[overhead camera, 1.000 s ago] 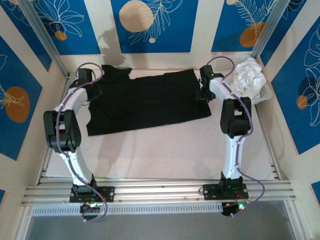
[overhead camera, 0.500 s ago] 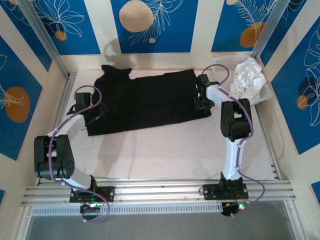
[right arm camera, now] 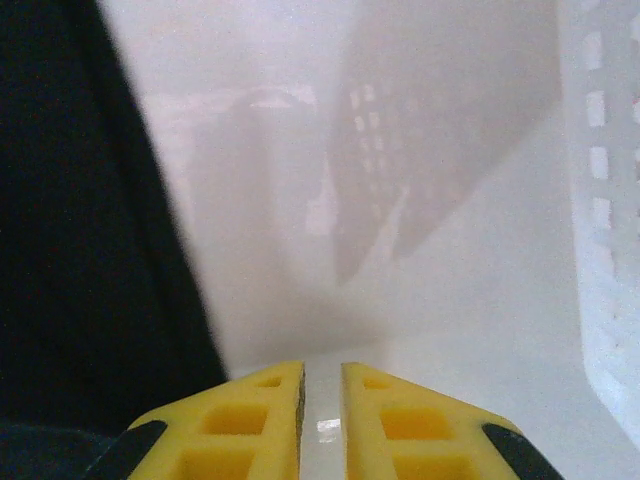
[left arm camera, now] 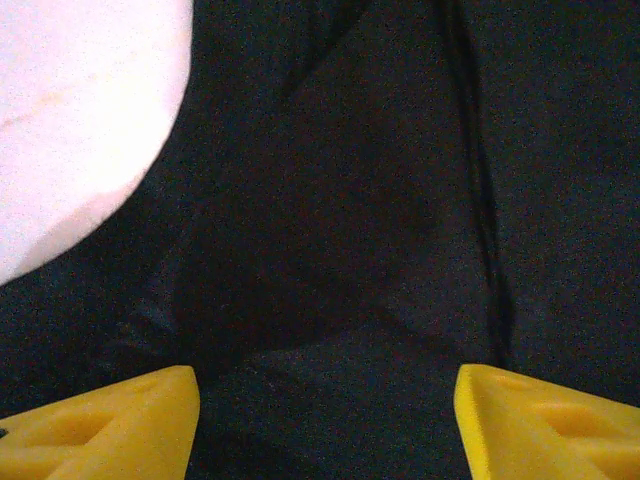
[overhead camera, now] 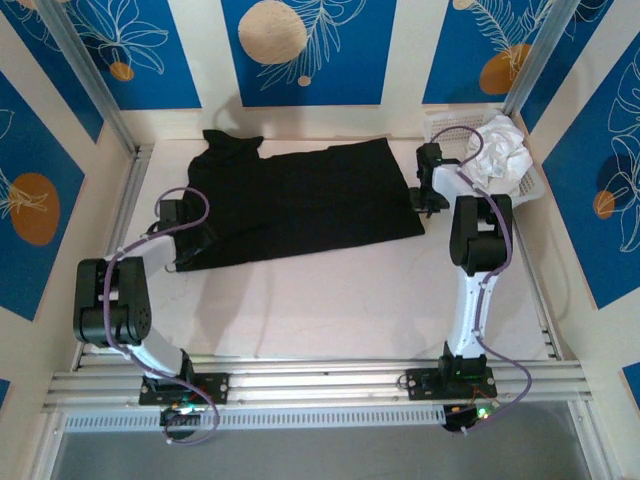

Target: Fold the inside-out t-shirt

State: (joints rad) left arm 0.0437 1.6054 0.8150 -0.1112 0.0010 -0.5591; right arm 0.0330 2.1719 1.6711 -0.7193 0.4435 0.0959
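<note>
- Lying spread flat on the far part of the surface [overhead camera: 330, 300]: the black inside-out t-shirt [overhead camera: 300, 205].
- Over its left edge, the left pincer [left arm camera: 325, 395] stands released, fingers wide.
- Just beside its right edge, the right pincer [right arm camera: 322, 385] is nearly clenched, grasping nothing.

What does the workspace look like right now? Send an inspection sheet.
Surface: white table, bare in front of the shirt.
Job's things: black soft cloth t-shirt, spread across the far half, bunched at its far-left corner.
Clutter: crumpled white cloth garment in a white perforated plastic basket, far right.
Grippers: left gripper open over the shirt; right gripper nearly shut, empty, beside the shirt's right edge.
Cables: purple cables looped along both arms.
Surroundings: blue-and-cream patterned wall panels; aluminium rail at the near edge.
</note>
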